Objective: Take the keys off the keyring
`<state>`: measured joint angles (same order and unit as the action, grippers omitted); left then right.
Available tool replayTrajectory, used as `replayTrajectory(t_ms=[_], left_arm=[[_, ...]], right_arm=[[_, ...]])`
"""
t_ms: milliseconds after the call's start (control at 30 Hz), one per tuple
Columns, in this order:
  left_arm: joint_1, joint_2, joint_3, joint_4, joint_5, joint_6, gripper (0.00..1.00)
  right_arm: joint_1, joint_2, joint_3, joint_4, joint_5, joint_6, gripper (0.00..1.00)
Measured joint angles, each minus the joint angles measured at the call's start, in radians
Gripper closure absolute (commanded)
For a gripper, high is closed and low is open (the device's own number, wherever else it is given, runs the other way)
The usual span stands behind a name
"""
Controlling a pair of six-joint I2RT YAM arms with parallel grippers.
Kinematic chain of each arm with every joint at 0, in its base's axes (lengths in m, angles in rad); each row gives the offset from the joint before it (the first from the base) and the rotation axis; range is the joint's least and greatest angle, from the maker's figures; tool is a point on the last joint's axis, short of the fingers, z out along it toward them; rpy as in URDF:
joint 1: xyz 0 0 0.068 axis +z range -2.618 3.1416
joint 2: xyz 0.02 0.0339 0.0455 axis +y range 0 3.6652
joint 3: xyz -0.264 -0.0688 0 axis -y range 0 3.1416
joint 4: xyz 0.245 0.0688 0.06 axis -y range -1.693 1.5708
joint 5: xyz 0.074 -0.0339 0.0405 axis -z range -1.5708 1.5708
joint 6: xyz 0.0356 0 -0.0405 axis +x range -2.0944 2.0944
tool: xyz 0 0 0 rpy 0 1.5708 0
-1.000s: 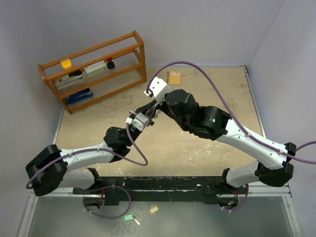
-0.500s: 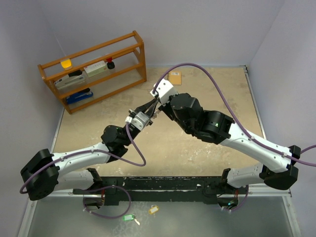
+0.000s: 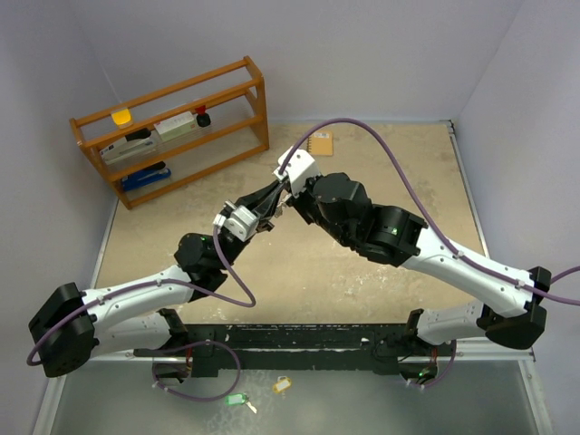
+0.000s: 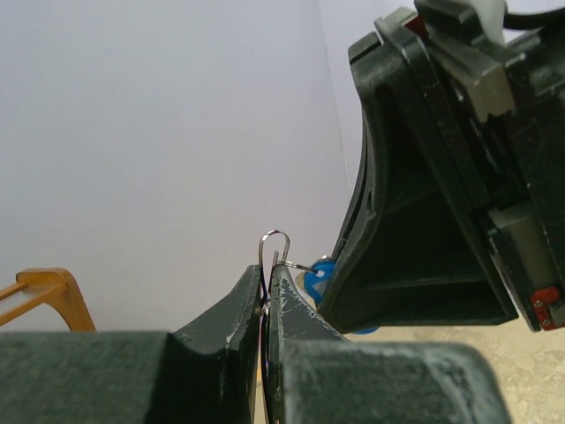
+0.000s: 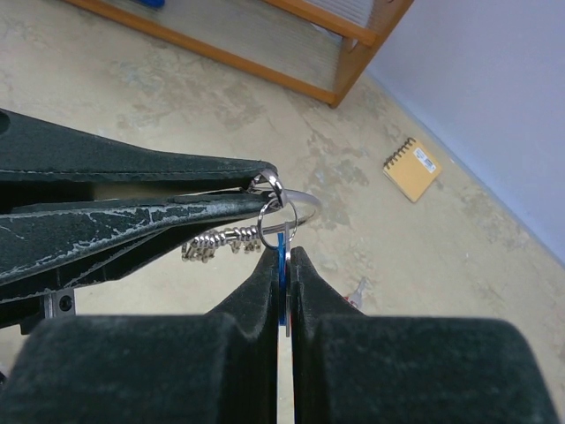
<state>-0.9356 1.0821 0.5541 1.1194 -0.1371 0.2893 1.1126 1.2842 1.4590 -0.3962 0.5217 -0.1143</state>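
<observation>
Both grippers meet above the middle of the table. In the left wrist view my left gripper (image 4: 268, 270) is shut on the thin silver wire of the keyring (image 4: 274, 240), whose loop sticks up past the fingertips. In the right wrist view my right gripper (image 5: 282, 253) is shut on the blue-tagged key (image 5: 282, 243), which hangs from a small split ring on the keyring (image 5: 298, 206). A coiled silver bunch (image 5: 219, 241) hangs from the same wire. The blue tag (image 4: 319, 283) peeks out beside the right gripper body. A small key with red on it (image 5: 357, 295) lies on the table below.
A wooden shelf rack (image 3: 172, 127) with small items stands at the back left. A small orange notebook (image 3: 319, 142) lies at the back middle. A green tag (image 3: 236, 399) and a yellow tag (image 3: 282, 385) lie on the near ledge behind the arm bases.
The left arm has swung its elbow and shoulder leftward, and its wrist has shifted a little left. The right wrist has moved slightly. Both grippers keep their hold.
</observation>
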Motion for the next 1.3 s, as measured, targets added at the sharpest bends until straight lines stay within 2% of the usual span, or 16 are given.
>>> replayTrajectory(t_ms=[433,1000,1200,1300], left_arm=[[0.012,-0.002,-0.025,0.047,0.026,-0.063,1.0],[0.004,-0.048,-0.124,0.217,-0.072,-0.072,1.0],[0.013,-0.096,-0.124,0.335,-0.135,-0.06,1.0],[0.01,-0.132,-0.124,0.34,-0.142,-0.051,1.0]], right_arm=[[0.0,0.033,0.0,0.014,-0.024,-0.001,1.0],[0.013,0.033,-0.029,0.117,-0.063,0.0,1.0],[-0.003,0.01,-0.077,0.061,0.027,-0.007,1.0],[0.0,-0.001,-0.084,0.063,0.04,-0.012,1.0]])
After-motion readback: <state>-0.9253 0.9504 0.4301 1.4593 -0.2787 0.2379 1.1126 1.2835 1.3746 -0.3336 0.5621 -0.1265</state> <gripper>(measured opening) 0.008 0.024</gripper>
